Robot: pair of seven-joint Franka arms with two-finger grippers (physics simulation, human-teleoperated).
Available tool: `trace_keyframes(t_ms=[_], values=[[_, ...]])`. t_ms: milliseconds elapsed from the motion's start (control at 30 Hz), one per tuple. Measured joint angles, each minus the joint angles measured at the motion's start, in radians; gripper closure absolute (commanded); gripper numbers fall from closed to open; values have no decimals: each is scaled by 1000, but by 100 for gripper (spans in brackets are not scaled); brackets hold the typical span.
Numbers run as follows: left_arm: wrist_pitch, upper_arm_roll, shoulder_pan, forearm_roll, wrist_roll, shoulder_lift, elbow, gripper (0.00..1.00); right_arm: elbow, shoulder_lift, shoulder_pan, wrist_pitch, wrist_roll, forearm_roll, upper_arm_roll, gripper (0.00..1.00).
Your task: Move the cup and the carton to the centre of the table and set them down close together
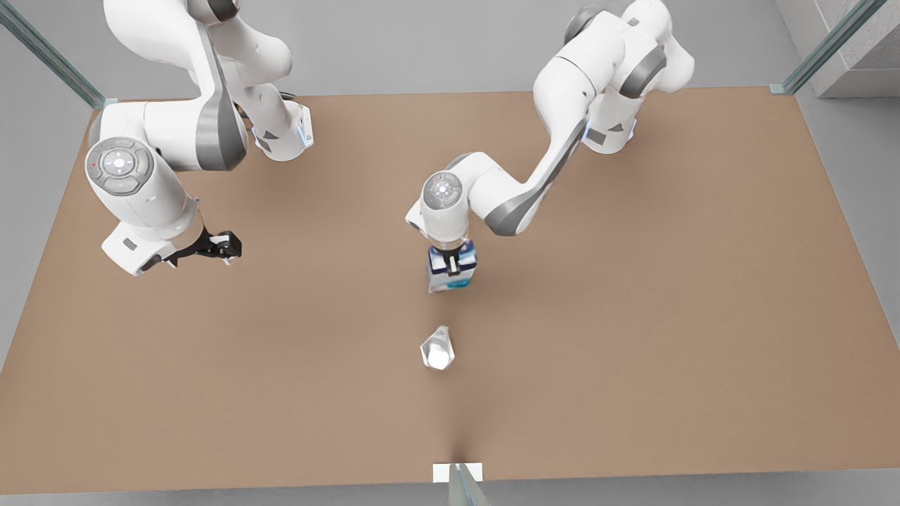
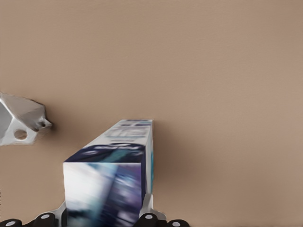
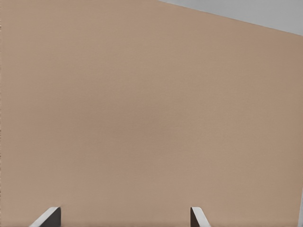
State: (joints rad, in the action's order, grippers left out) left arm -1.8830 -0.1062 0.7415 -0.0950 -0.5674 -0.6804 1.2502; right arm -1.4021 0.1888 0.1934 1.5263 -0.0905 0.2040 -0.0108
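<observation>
- At the table's [image 1: 633, 337] near long edge in the front view, a small white tab [image 1: 443, 472] sits at the middle, with a thin glassy strut rising from it.
- Cup [image 1: 437, 349]: small, glossy, pale grey-white and faceted, resting on the bare tabletop between the tab and the carton, apart from both. In the left wrist view the cup [image 2: 19, 125] shows a small pierced handle.
- Carton [image 1: 451, 270]: a rectangular box, white and teal with a dark navy band, near the table's centre, just beyond the cup.
- Left gripper [image 1: 451, 265]: pointing down over the carton, its fingers clamped on the box's sides; in the left wrist view the carton [image 2: 111, 175] fills the space between the fingers [image 2: 147, 208].
- Right gripper [image 1: 223, 246]: black-fingered, hovering over the front view's left part of the table, well apart from both objects; this arm waits. Its fingers [image 3: 47, 217] stand wide apart over bare surface with nothing between them.
- Tabletop: flat, matte, tan-brown, plain.
- Surroundings: a smooth grey floor, with glassy slanted struts at the far corners.
</observation>
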Motion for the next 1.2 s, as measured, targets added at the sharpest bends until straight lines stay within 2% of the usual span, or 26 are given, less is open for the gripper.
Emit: trace_keyframes(t_ms=[33, 67, 100, 400, 567, 600, 700, 767, 833, 867, 900, 933, 1000, 1033, 1133, 1167, 1200], values=[[-8, 3, 10, 0, 1, -11, 0, 33, 0, 0, -1, 0, 0, 0, 0, 0], [-15, 27, 30, 2, 2, -20, 0, 1, 0, 0, -1, 0, 0, 0, 0, 0], [-20, 31, 36, 11, 1, -21, 0, 0, 0, 0, 0, 0, 0, 0, 0, 0], [-10, 42, 35, 36, 1, -23, -41, 0, 0, 1, 0, 0, 0, 0, 0, 0], [69, 41, -12, 53, -2, 79, -43, 0, 0, 8, 1, 0, 0, 1, 0, 0], [92, 40, -46, 58, 6, 121, -42, 0, 1, 8, 1, 0, 0, 1, 0, 0], [203, 44, -342, 102, 178, 232, -33, 0, 3, 8, 1, 1, 0, 1, 0, 0], [258, 47, -561, 114, 349, 248, -33, 0, 3, 8, 0, 1, 0, 1, 0, 0], [257, 49, -707, 117, 447, 233, -16, 0, 4, 6, 0, 0, 0, 1, 0, 0], [260, 48, -707, 96, 606, 244, 0, 0, 3, 6, 0, 0, 0, 1, 0, 0], [232, 48, -716, 72, 643, 259, 35, 0, 3, 6, 0, 0, 0, 1, 0, 0], [130, 48, -757, 48, 646, 315, 138, 0, 3, 6, 0, 0, 0, 0, 0, 0], [119, 47, -820, 18, 640, 388, 201, 0, 3, 6, 0, 0, 0, 0, 0, 0], [191, 46, -817, 9, 632, 373, 164, 0, 3, 6, 0, 0, 0, 1, 0, 0], [230, 46, -789, -34, 629, 380, 145, 0, 3, 6, 0, 0, 0, 0, 0, 0], [290, 87, -749, -42, 626, 380, 117, 0, 3, 6, 0, 0, 0, 0, 0, 0], [310, 246, -685, -17, 553, 383, 110, 0, 3, 6, 0, 0, 0, 1, 0, 0]])
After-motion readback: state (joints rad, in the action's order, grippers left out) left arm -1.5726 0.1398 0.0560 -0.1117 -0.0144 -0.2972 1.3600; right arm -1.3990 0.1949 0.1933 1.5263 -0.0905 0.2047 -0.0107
